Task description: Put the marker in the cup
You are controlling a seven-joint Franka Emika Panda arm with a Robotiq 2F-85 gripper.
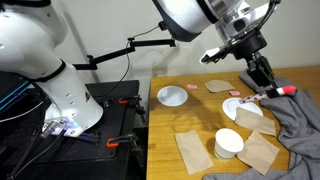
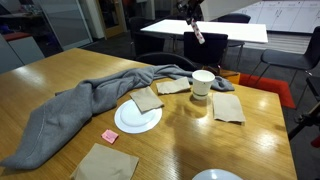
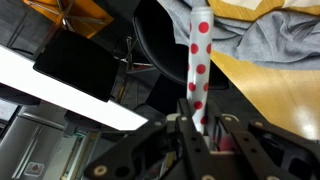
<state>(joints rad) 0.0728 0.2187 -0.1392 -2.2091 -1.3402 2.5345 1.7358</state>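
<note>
My gripper (image 3: 200, 128) is shut on the marker (image 3: 198, 55), a white stick with red dots that points away from the jaws. In both exterior views the gripper (image 1: 263, 76) (image 2: 190, 14) hangs high above the wooden table with the marker (image 2: 198, 34) slanting down below it. The marker's red end (image 1: 285, 91) shows over the grey cloth. The white paper cup (image 1: 229, 142) (image 2: 203, 83) stands upright on the table, well below the gripper and off to one side of it. I can see into the cup.
A crumpled grey cloth (image 1: 292, 122) (image 2: 85, 103) lies across the table. White plates (image 1: 172, 96) (image 2: 137, 119) and tan paper pieces (image 1: 190, 150) (image 2: 228, 107) lie around the cup. A small pink piece (image 2: 110, 135) lies near a plate. Chairs and another table stand behind.
</note>
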